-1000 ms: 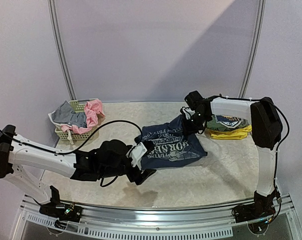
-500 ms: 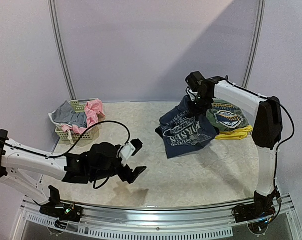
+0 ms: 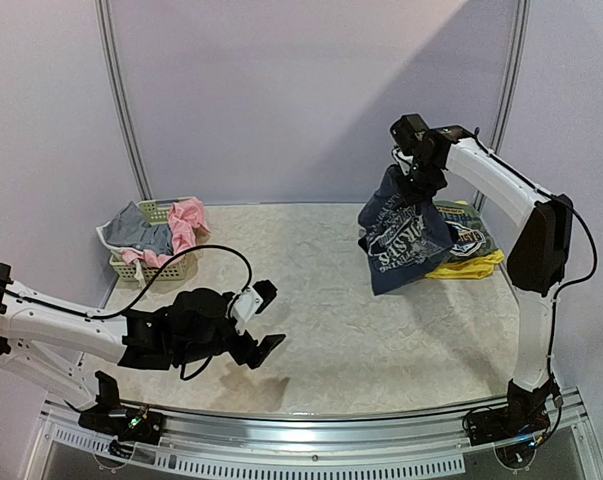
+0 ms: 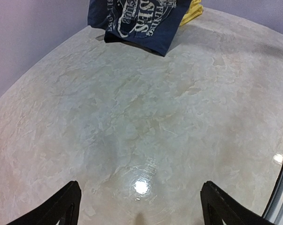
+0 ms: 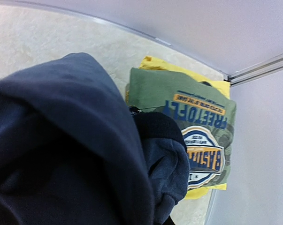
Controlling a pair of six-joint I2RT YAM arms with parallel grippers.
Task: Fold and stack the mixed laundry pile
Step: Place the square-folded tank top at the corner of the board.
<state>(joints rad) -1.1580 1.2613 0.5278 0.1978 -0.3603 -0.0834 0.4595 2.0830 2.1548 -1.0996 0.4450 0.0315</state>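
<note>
A navy printed tee [image 3: 405, 236] hangs bunched in the air at the right, with my right gripper [image 3: 419, 182] shut on its top. Its lower edge dangles just left of a folded stack, a green printed tee [image 3: 468, 240] lying on a yellow piece [image 3: 463, 268]. The right wrist view is mostly navy tee [image 5: 75, 140], which hides the fingers, with the green tee [image 5: 197, 117] below it. My left gripper [image 3: 268, 317] hovers open and empty low over the bare table. Its wrist view shows the navy tee [image 4: 136, 18] far ahead. The rest of the laundry pile [image 3: 156, 232], grey and pink pieces, lies at the back left.
The pile fills a small pale-green lattice basket [image 3: 156, 268] by the left wall. A black cable [image 3: 206, 252] loops from the left arm over the table. The table's metal rim [image 3: 311, 425] runs along the near edge, and the back wall stands close behind the stack.
The right arm has raised the navy tee off the table and carried it rightward, up beside the stack. The left gripper has drawn back left from the tee's edge.
</note>
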